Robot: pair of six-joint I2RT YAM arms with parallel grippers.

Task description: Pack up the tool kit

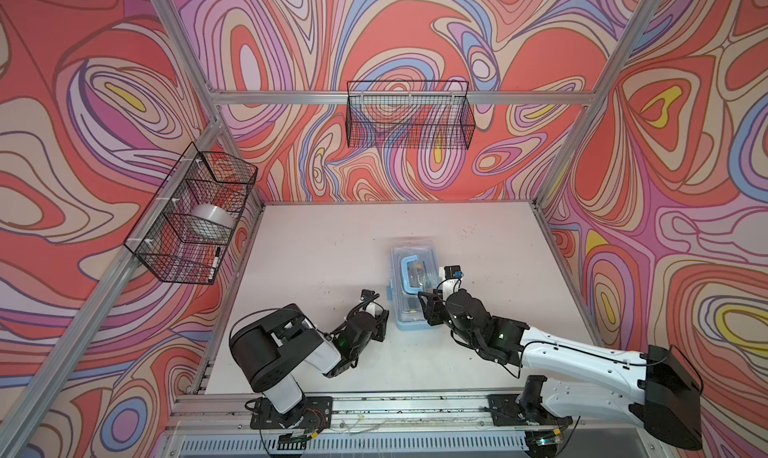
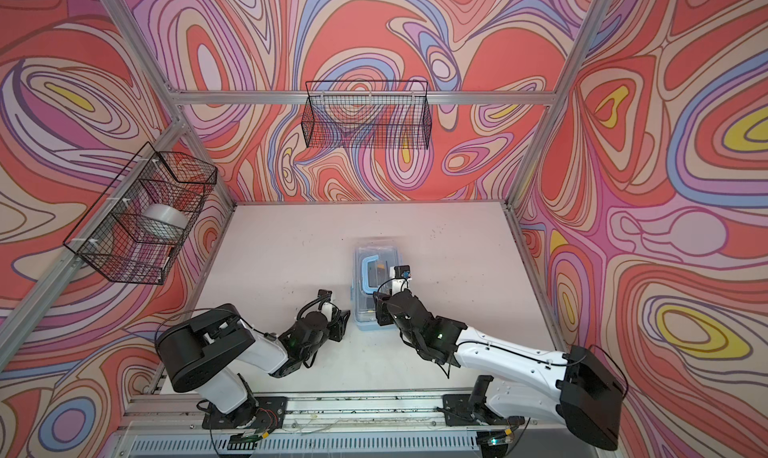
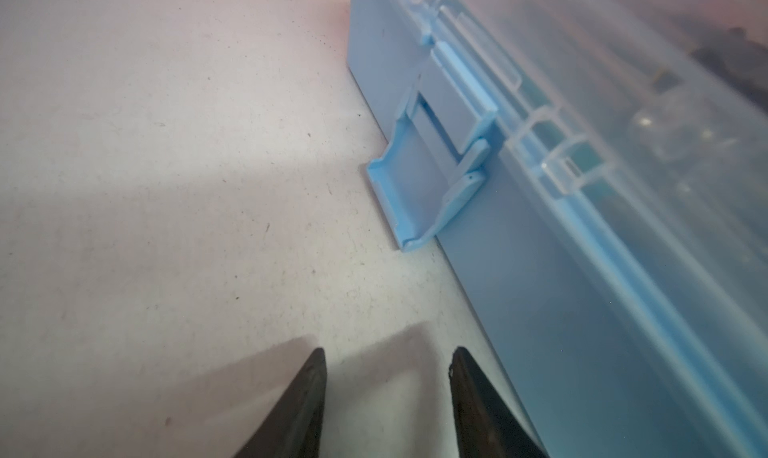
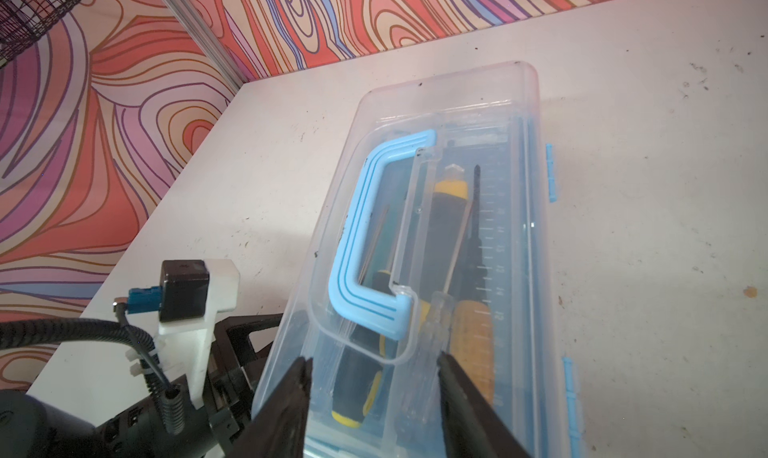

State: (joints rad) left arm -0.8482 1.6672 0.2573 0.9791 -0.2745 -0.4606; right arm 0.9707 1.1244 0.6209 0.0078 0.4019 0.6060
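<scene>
— Screwdrivers [image 4: 446, 215] show only dimly through the clear lid [image 4: 457, 102] of the tool box [image 1: 415, 254]; whatever lies under them cannot be made out.
— It sits mid-table, between the arms. The left gripper [image 3: 386, 354], fingers apart and empty, is beside its left wall.
— The right gripper [image 4: 374, 358] spreads over the lid's near end, holding nothing.
— Scuffed white table [image 1: 316, 248]; swirl-patterned walls [image 1: 415, 19].

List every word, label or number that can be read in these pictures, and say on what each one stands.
"13", "14", "15": on the ruler scale moulded in the clear lid of the tool kit box, lying sideways in the right wrist view.
Remaining ruler numbers: too faint to read.
Marker in the wire basket: any print is too small to read.
No other text is visible.
</scene>
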